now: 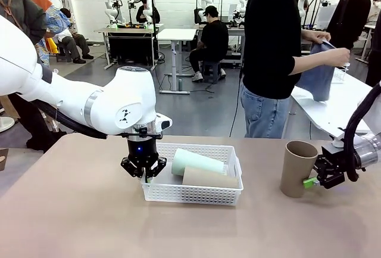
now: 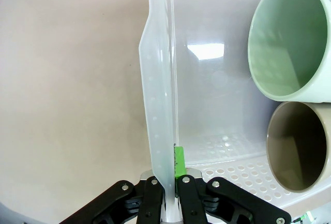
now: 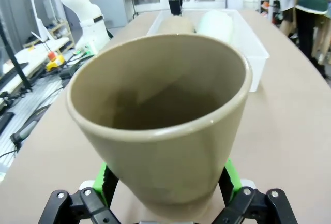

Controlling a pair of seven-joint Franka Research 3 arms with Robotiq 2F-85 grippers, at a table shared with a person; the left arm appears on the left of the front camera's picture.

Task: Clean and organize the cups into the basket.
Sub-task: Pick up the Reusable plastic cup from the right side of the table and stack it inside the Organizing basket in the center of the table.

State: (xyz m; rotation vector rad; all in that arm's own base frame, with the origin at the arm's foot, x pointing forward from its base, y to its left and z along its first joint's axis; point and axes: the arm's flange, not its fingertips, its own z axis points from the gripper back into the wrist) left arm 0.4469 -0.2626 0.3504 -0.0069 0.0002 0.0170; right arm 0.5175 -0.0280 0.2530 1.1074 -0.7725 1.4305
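Observation:
The white lattice basket (image 1: 196, 194) sits mid-table, with a mint green cup (image 1: 195, 161) and a tan cup (image 1: 209, 178) lying on their sides in it. My left gripper (image 1: 143, 173) is shut on the basket's left end wall. In the left wrist view that wall (image 2: 158, 105) runs up between the fingers of the left gripper (image 2: 168, 177), and the open mouths of the mint cup (image 2: 289, 38) and tan cup (image 2: 300, 151) face me. To the right, a second tan cup (image 1: 297, 168) stands upright on the table with my right gripper (image 1: 314, 181) shut on its lower side. The right wrist view shows this cup (image 3: 160, 125) between the green pads (image 3: 230, 177).
A person in a black shirt and jeans (image 1: 271, 55) stands at the far side, folding a blue cloth (image 1: 318, 76) over a white table (image 1: 339, 112). Bare tan tabletop (image 1: 71, 210) stretches in front of and left of the basket.

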